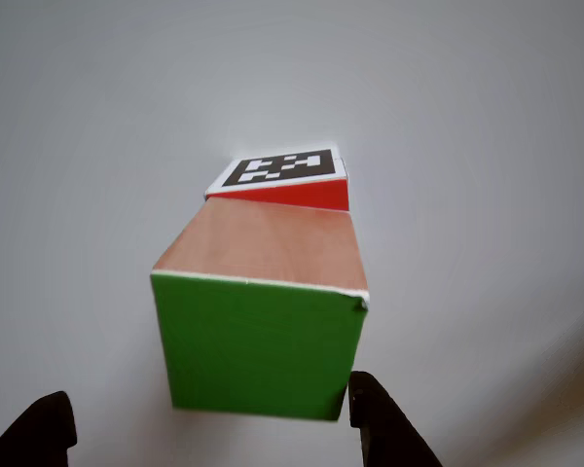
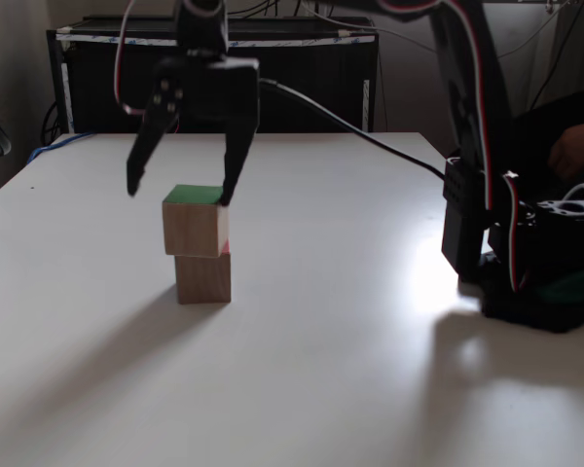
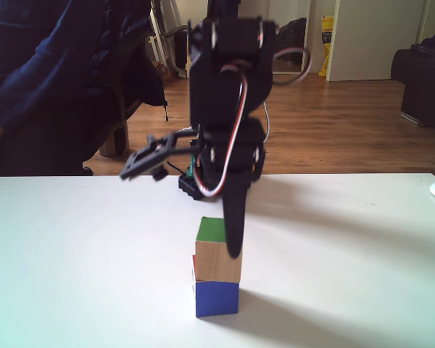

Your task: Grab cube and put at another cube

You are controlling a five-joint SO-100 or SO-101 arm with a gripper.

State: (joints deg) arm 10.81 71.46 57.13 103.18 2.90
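Observation:
The cube [image 2: 195, 226], wooden with a green top, sits stacked on another cube [image 2: 202, 277], slightly offset from it. In the other view the cube's green face [image 1: 258, 331] fills the foreground, and another cube [image 1: 282, 170] shows its black-and-white marker and a red face beyond it. From another fixed view the cube [image 3: 217, 261] rests above a blue side face of another cube [image 3: 216, 297]. My gripper [image 2: 181, 190] hangs open just above the stack. One fingertip is beside the cube's top corner and the other stands well clear. The same gripper [image 1: 206, 394] [image 3: 181, 210] holds nothing.
The arm's base [image 2: 526, 272] stands at the table's right edge, with a cable running to it. A person's hand [image 2: 574, 146] is behind the base. A blue sleeve [image 3: 29, 87] shows beyond the table's far edge. A dark cabinet [image 2: 302, 78] stands behind the table.

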